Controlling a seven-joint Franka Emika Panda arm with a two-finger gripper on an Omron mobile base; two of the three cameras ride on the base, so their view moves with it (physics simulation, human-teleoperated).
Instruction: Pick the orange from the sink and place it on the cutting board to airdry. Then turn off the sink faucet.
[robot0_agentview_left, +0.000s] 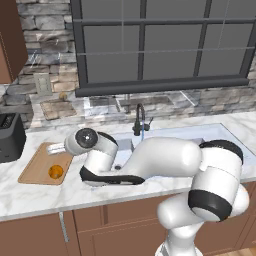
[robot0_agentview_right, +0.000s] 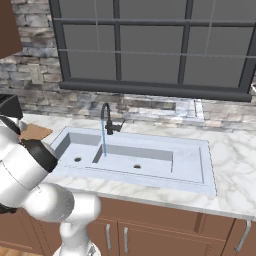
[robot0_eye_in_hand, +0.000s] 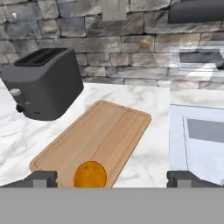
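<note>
Orange (robot0_eye_in_hand: 90, 174) rests on cutting board (robot0_eye_in_hand: 98, 141) — faucet (robot0_agentview_right: 106, 120) running.

Grained matt wooden cutting board (robot0_eye_in_hand: 100, 135) on glossy marble counter (robot0_eye_in_hand: 148, 162) (rough stone wall (robot0_eye_in_hand: 87, 26) behind).

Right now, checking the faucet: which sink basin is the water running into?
The right basin of the sink. The blue stream from the black gooseneck faucet falls there; the left basin gets none.

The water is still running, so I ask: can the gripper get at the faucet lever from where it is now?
Probably yes. The gripper is open over the board, with the orange set down. Only bare counter lies between it and the faucet.
</note>
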